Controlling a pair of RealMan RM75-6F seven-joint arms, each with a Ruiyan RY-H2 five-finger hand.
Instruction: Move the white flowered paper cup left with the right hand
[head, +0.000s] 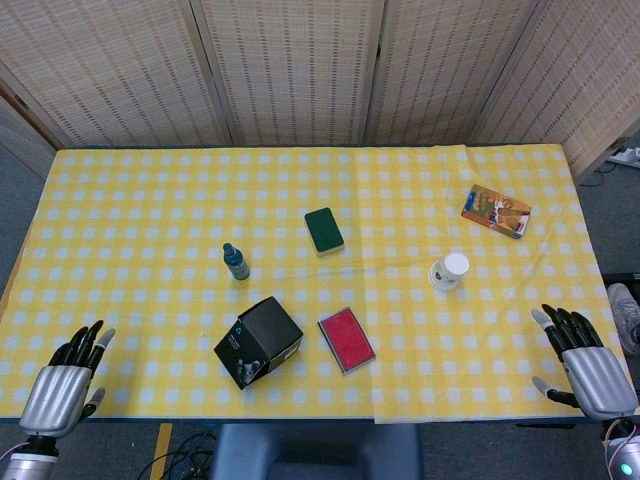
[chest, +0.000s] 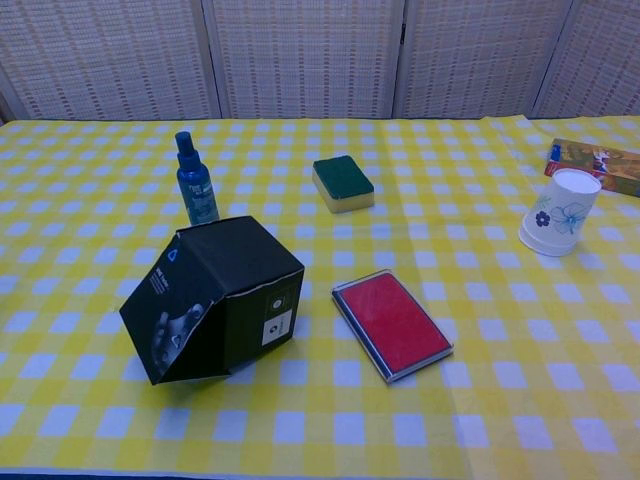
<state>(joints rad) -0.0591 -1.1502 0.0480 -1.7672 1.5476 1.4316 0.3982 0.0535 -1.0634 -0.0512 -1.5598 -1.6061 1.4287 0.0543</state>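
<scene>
The white flowered paper cup (head: 449, 271) stands upside down on the yellow checked tablecloth at the right; the chest view shows its blue flower print (chest: 560, 213). My right hand (head: 582, 362) hovers at the table's front right corner, fingers spread, holding nothing, well short of the cup. At the front left corner hovers my left hand (head: 68, 378), likewise spread and empty. Neither hand shows in the chest view.
A black box (head: 258, 341) lies tilted near the front middle, a red flat case (head: 346, 339) beside it. A green sponge (head: 324, 230) and a blue spray bottle (head: 236, 261) sit further back. A colourful packet (head: 496, 210) lies behind the cup.
</scene>
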